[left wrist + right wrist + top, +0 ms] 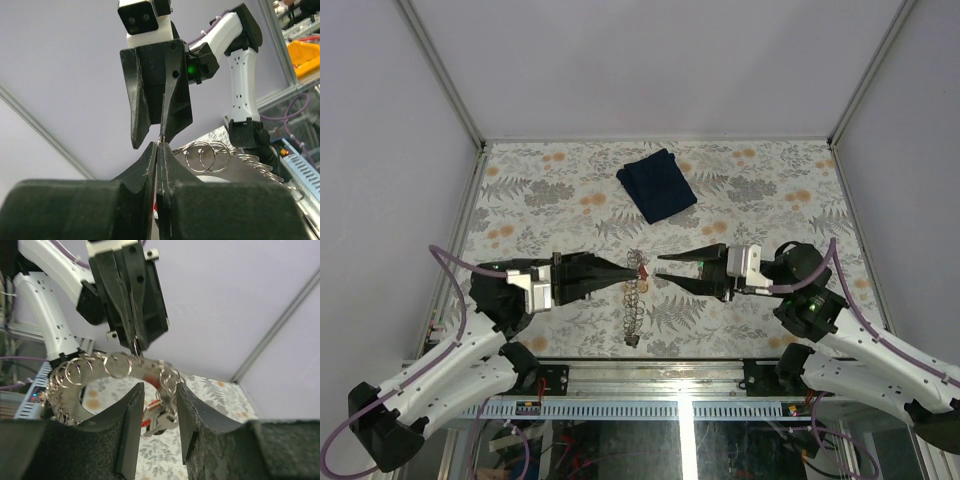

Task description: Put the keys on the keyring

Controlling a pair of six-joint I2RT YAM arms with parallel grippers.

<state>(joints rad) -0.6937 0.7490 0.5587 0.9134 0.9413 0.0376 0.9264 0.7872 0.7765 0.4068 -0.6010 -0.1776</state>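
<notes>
The keyring (633,300) is a silvery loop strung with small split rings. In the top view it hangs between the two grippers high above the floral table. My left gripper (627,272) is shut on one of its rings, with the pinch at the fingertips in the left wrist view (158,145). My right gripper (661,268) is open and faces the left one. In the right wrist view the keyring (95,367) arcs ahead. A cluster of keys (162,421), red-headed and silvery, hangs from it between my open right fingers (131,415).
A dark blue folded cloth (657,184) lies on the table beyond the grippers. Grey enclosure walls stand on the left, right and far sides. The arm bases and a metal rail run along the near edge (650,372).
</notes>
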